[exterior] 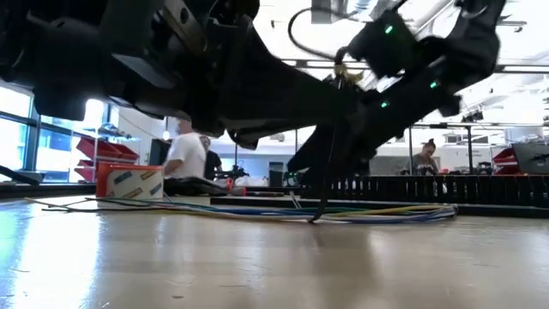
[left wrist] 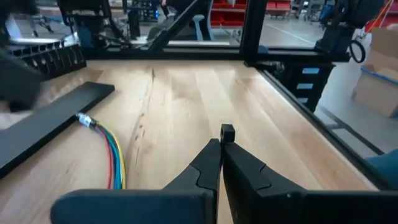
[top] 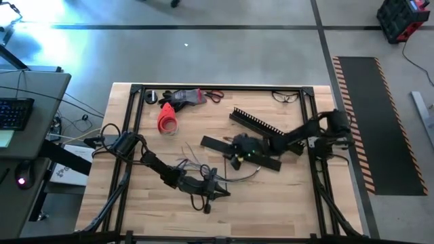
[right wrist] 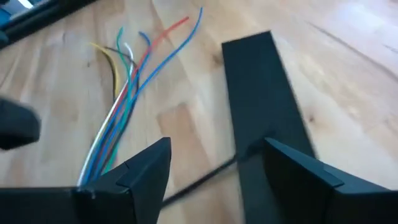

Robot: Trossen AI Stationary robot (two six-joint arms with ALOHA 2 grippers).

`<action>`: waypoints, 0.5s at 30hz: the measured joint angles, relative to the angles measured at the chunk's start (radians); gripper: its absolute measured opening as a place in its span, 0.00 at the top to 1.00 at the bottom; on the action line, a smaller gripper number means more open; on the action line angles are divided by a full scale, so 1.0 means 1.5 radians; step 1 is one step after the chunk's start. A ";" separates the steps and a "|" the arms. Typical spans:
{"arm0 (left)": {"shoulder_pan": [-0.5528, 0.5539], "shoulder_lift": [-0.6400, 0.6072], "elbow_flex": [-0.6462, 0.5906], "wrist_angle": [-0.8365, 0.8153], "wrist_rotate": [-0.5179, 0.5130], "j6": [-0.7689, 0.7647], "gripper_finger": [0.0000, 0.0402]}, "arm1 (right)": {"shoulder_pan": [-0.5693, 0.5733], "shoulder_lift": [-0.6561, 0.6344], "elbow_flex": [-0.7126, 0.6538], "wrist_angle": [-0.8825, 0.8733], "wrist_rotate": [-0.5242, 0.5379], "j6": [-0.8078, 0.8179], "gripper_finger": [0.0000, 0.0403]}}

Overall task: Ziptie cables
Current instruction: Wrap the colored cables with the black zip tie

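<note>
Centrally on the pale wooden table [top: 285, 196], the bunch of thin coloured cables [right wrist: 127, 93] lies loose. Just at its three o'clock the right gripper [right wrist: 214, 171] hovers with fingers spread wide over a flat black bar [right wrist: 261, 106], holding nothing. Towards six o'clock, the left gripper [left wrist: 221, 146] rests pinched shut on a thin black zip tie.

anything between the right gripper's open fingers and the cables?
A thin black zip tie: in the right wrist view the right gripper hangs open over it, the cables beside one finger, the flat black bar beside the other.
</note>
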 joint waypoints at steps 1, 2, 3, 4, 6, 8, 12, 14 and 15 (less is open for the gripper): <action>0.000 0.000 0.000 -0.005 0.000 -0.001 1.00 | -0.017 0.005 0.000 0.005 -0.020 -0.001 0.39; 0.000 0.000 0.000 -0.008 0.000 -0.001 1.00 | -0.031 0.011 0.000 0.004 -0.035 -0.001 0.38; 0.000 0.000 -0.001 -0.008 0.000 -0.001 1.00 | -0.043 0.018 0.000 0.005 -0.048 -0.004 0.37; 0.000 0.000 -0.001 -0.008 0.000 -0.001 1.00 | -0.053 0.025 0.000 0.006 -0.061 -0.009 0.37; 0.000 0.000 -0.001 -0.008 0.000 -0.001 1.00 | -0.062 0.042 0.001 0.026 -0.078 -0.013 0.36; 0.000 0.000 -0.001 -0.009 0.000 -0.001 1.00 | -0.063 0.061 0.001 0.055 -0.095 -0.015 0.37; 0.000 0.000 -0.001 -0.011 0.000 -0.001 1.00 | -0.063 0.092 0.002 0.120 -0.136 -0.019 0.39; 0.000 0.000 -0.001 -0.012 0.000 -0.002 1.00 | -0.063 0.097 0.002 0.135 -0.149 -0.019 0.40; 0.000 0.000 -0.001 -0.012 0.000 -0.002 1.00 | -0.063 0.097 0.002 0.136 -0.154 -0.018 0.41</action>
